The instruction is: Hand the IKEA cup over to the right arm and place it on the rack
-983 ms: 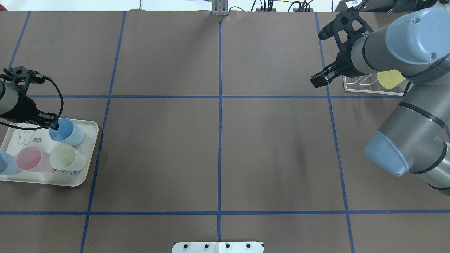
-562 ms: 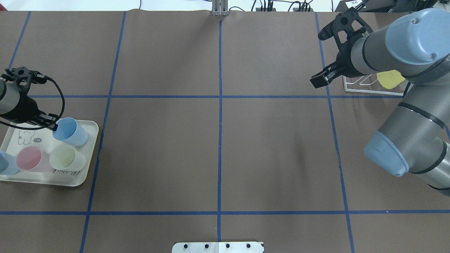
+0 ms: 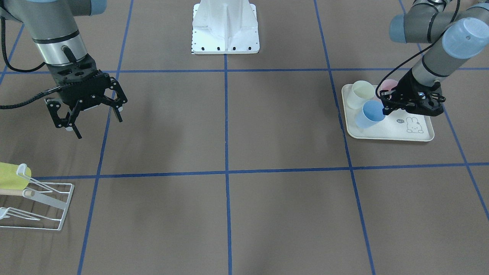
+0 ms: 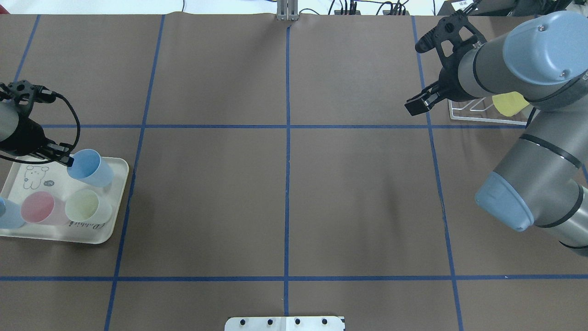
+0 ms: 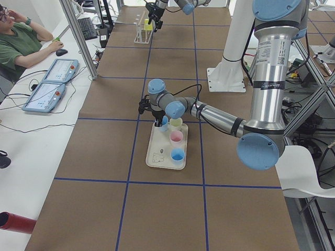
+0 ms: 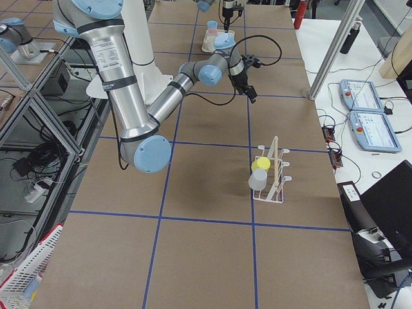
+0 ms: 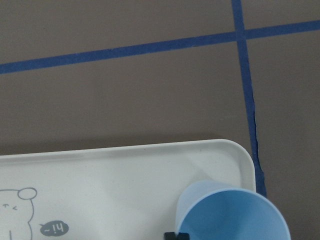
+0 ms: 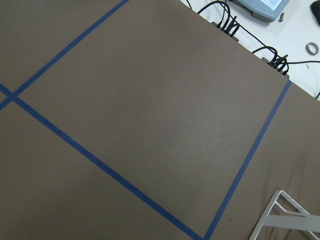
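While the left gripper (image 4: 69, 160) is pinched onto the rim of the blue cup (image 4: 91, 169), that cup leans hard, mouth tipped up toward the gripper. It's over the corner of the cream rabbit tray (image 4: 118, 197) nearest the table's middle. Honestly, there's no telling whether its base touches the tray or hangs just above it. The left wrist cam only gets the cup's mouth and a bit of black fingertip at the bottom edge, with the tray's rounded corner right behind.

Three more cups stand upright on the tray: a pink cup (image 4: 39, 207), a pale yellow-green cup (image 4: 86, 205) just beside it, and a second blue cup (image 4: 7, 214) half cut off at the view's edge.

Way over on the other side, the right gripper (image 3: 98, 126) hangs above the brown table (image 4: 358, 202) with its linkage fingers spread wide and nothing between them. It's near the white wire rack (image 3: 46, 196) but apart from it. The rack stands on the robot's right side of the table, toward the far edge. It already carries a yellow cup (image 3: 9, 180) on a prong, and the right-side view shows a pale whitish cup (image 6: 257, 182) hung just below that one. Blue tape lines (image 4: 206, 126) split the table into squares.
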Controlling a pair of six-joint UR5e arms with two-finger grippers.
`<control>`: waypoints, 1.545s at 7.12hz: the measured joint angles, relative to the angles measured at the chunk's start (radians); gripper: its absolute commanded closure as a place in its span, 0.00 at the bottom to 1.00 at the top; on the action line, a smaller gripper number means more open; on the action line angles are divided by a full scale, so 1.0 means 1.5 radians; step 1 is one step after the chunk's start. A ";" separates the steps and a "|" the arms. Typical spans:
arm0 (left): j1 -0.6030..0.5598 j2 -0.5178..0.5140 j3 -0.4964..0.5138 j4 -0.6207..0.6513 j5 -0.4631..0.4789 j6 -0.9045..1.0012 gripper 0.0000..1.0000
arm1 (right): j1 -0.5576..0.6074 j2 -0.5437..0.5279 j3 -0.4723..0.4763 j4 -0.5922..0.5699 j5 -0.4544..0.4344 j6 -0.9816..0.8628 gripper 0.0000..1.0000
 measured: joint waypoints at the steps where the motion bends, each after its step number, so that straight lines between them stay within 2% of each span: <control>1: -0.023 -0.004 -0.002 0.000 -0.001 -0.007 1.00 | -0.002 0.000 0.000 0.000 -0.001 -0.001 0.01; 3: -0.048 -0.035 -0.006 0.001 -0.003 -0.091 1.00 | -0.007 0.001 -0.005 0.031 -0.002 -0.004 0.01; 6: -0.051 -0.121 -0.039 -0.002 -0.060 -0.356 1.00 | -0.019 0.016 -0.055 0.202 -0.004 -0.001 0.01; 8: -0.053 -0.175 -0.055 -0.008 -0.115 -0.485 1.00 | -0.033 0.080 -0.094 0.247 -0.003 0.001 0.01; 9: -0.053 -0.203 -0.061 -0.009 -0.139 -0.546 1.00 | -0.041 0.111 -0.105 0.252 -0.002 -0.001 0.05; 11: -0.053 -0.262 -0.063 -0.031 -0.170 -0.675 1.00 | -0.066 0.130 -0.116 0.318 -0.009 -0.006 0.05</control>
